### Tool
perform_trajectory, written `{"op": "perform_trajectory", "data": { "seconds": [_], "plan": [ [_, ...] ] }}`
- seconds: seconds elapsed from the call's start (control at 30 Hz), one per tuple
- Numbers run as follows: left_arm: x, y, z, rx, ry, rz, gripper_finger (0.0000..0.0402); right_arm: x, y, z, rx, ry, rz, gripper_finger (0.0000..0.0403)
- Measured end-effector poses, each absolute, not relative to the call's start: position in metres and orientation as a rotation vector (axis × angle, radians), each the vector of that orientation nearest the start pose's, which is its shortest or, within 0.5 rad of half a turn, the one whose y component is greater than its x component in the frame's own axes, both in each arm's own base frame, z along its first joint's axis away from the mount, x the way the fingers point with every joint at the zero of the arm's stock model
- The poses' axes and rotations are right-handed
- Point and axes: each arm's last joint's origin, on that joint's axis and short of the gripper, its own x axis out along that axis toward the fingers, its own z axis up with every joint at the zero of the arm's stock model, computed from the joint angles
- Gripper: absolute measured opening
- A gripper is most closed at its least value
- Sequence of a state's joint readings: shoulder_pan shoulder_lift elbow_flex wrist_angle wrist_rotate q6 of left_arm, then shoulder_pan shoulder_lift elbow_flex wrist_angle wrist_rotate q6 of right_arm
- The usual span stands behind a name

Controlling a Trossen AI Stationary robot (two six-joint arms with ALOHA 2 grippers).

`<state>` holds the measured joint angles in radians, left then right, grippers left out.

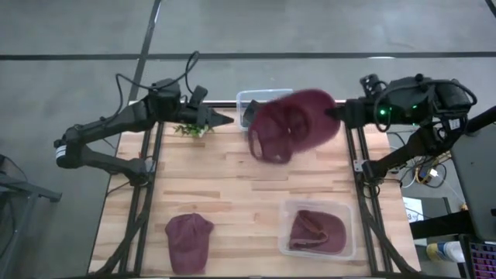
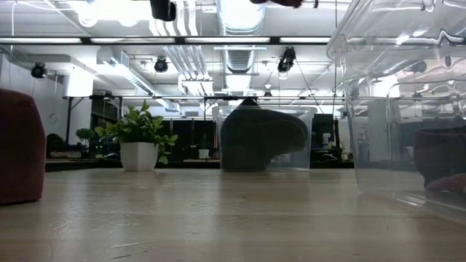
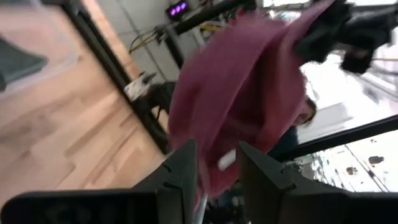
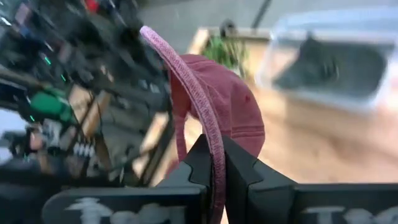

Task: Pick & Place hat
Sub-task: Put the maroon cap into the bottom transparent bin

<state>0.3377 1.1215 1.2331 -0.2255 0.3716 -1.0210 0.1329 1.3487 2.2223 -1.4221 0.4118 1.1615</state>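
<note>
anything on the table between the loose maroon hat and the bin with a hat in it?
No: in the high view, bare wood separates the loose hat from the clear bin.

Wooden table (image 1: 232,186): hat (image 1: 188,240), bins (two), plant (image 1: 191,129)

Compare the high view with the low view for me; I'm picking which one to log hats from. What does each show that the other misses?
Only the high view shows the maroon hat held in the air by the shut right gripper, the left gripper beside the plant, and both arms.

Only the low view shows the room behind the table, with ceiling lights and ducts.

Both show the plant, the far bin with a dark hat, the near bin holding a maroon hat, and a loose maroon hat on the table.
</note>
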Motion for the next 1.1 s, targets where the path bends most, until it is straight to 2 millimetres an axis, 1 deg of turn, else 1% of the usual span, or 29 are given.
{"op": "perform_trajectory", "data": {
  "seconds": [0.1,0.33,0.53,0.77,0.9,1.1],
  "plan": [
    [0.227,0.067,0.415,-1.096,0.145,0.030,0.0106,0.157,0.007,0.544,0.920,0.219,-0.560,0.0011],
    [0.228,0.066,0.420,-1.101,0.092,0.022,0.0106,0.162,0.005,0.547,0.831,0.151,-0.613,0.0011],
    [0.230,0.065,0.420,-1.093,0.035,0.095,0.0106,0.173,0.006,0.557,0.803,0.050,-0.570,0.0011],
    [0.230,0.065,0.432,-1.060,-0.074,0.040,0.0106,0.182,0.007,0.557,0.772,0.051,-0.567,0.0011],
    [0.227,0.064,0.431,-1.048,-0.057,0.044,0.0106,0.182,0.007,0.557,0.765,0.044,-0.583,0.0011],
    [0.226,0.063,0.428,-1.052,-0.010,0.036,0.0106,0.174,0.005,0.561,0.763,0.006,-0.600,0.0011]
  ]
}}
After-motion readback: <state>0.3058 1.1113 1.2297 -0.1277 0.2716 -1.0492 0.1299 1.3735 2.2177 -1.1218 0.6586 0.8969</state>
